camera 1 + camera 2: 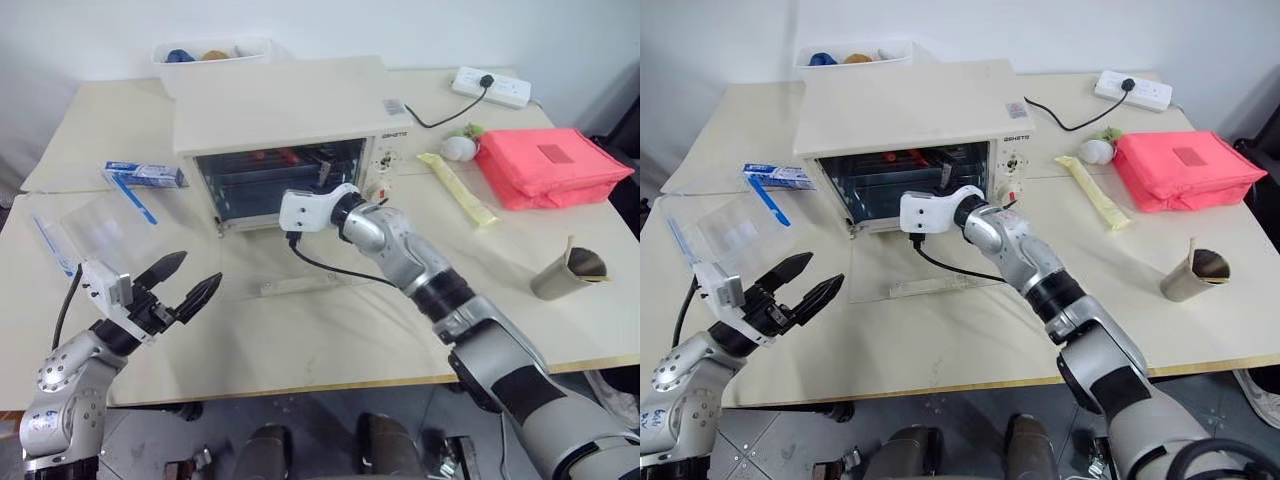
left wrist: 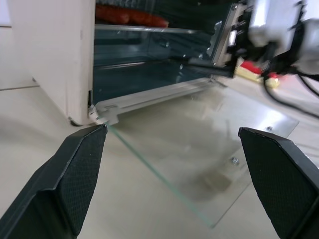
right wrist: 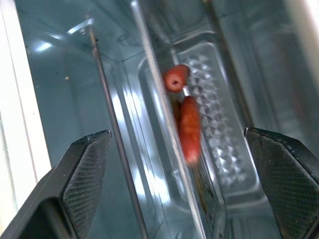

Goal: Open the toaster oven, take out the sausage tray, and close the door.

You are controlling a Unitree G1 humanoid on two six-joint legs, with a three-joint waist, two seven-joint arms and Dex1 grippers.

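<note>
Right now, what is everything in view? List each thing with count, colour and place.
oven: one, cream, middle back of the table, open
door: one, glass, folded down flat on the table in front of the oven
tray: one, shiny metal, inside the oven, two red sausages on it
bin: one, clear, behind the oven
power strip: one, white, back right
pouch: one, red, right
yellow packet: one, between oven and pouch
paper cup: one, tan, right front
blue box: one, left of the oven
left tool: black, open, left front above the table
right tool: black, open, at the oven mouth
</note>
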